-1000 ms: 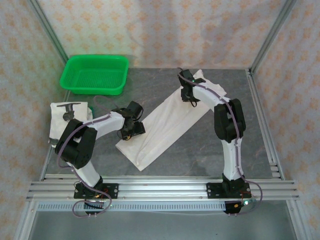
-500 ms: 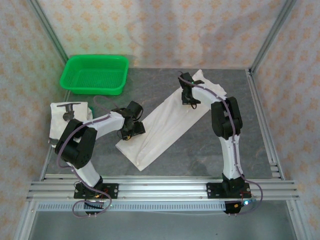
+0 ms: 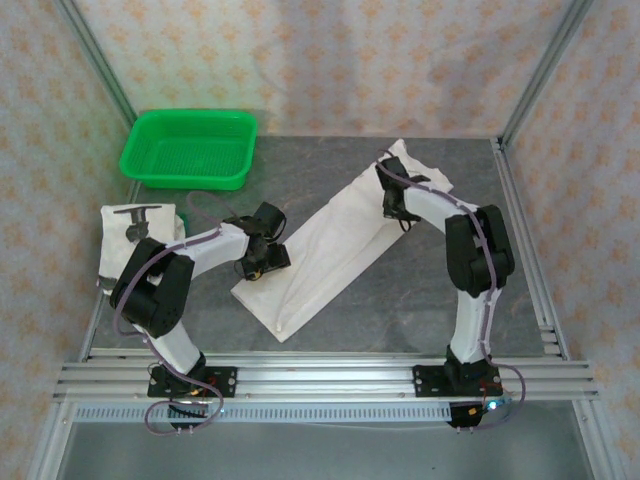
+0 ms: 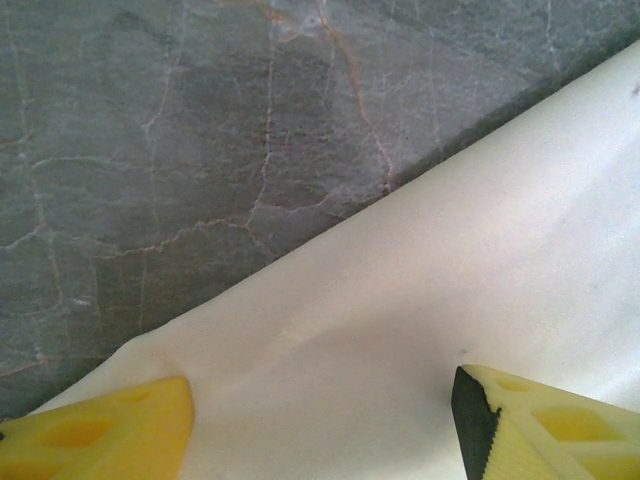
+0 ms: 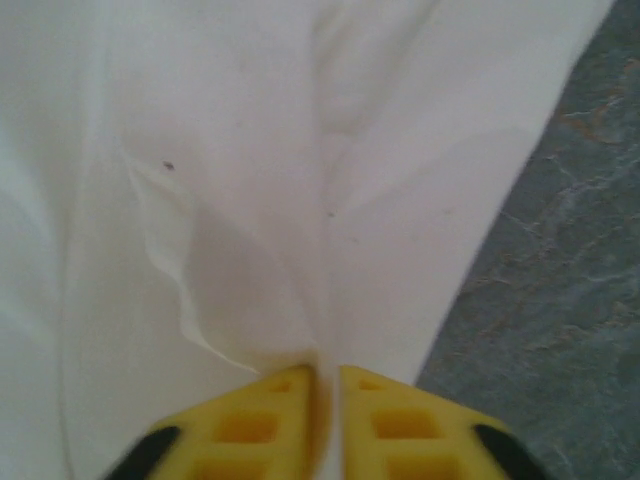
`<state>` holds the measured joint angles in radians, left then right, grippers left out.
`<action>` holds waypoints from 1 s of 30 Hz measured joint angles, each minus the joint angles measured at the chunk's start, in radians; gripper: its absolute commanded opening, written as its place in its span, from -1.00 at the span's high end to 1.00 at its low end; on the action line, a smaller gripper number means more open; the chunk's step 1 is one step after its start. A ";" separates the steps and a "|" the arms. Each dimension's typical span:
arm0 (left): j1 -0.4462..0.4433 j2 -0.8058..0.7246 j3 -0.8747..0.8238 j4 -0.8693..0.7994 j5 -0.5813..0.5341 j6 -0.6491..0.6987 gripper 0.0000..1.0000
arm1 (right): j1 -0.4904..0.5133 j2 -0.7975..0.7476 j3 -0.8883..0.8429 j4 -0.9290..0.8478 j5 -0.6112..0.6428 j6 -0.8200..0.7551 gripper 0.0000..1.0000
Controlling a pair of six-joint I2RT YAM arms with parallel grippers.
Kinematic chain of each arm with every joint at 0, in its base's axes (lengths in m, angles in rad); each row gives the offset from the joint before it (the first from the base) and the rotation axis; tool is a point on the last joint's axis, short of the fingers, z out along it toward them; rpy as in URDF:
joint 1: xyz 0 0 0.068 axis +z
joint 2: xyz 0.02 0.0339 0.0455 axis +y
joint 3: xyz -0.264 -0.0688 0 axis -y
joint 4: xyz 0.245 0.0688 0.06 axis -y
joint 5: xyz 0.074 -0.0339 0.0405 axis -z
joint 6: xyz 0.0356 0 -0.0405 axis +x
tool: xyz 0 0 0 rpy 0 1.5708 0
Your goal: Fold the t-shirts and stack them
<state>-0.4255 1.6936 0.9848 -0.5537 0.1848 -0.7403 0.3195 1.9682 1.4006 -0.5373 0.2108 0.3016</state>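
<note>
A white t-shirt (image 3: pixel 330 245), folded into a long strip, lies diagonally across the middle of the grey table. My left gripper (image 3: pixel 256 266) hovers over its left edge, and the left wrist view shows that gripper (image 4: pixel 322 425) open, its yellow fingers (image 4: pixel 110 430) wide apart above the cloth (image 4: pixel 420 280). My right gripper (image 3: pixel 402 217) is at the strip's far right part. In the right wrist view that gripper (image 5: pixel 330 378) is shut, pinching a raised fold of the t-shirt (image 5: pixel 250 200). A second folded t-shirt (image 3: pixel 140 240) with a dark printed mark lies at the left.
A green mesh basket (image 3: pixel 190 148) stands at the back left. Metal frame posts and rails (image 3: pixel 520 230) border the table on the right and at the near edge. Bare grey tabletop (image 3: pixel 400 300) lies in front of the strip.
My right gripper has moved right and toward the near side, from the strip's far edge onto its right part, and has closed on a fold of cloth. The left arm has stayed still.
</note>
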 measured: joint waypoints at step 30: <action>0.000 0.005 0.003 -0.001 0.002 0.000 -0.40 | -0.073 0.030 0.138 0.079 -0.180 -0.035 -0.28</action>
<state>-0.4255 1.6981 0.9874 -0.5545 0.1871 -0.7399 0.2462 1.9980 1.5387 -0.4587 0.0311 0.2665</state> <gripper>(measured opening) 0.702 0.656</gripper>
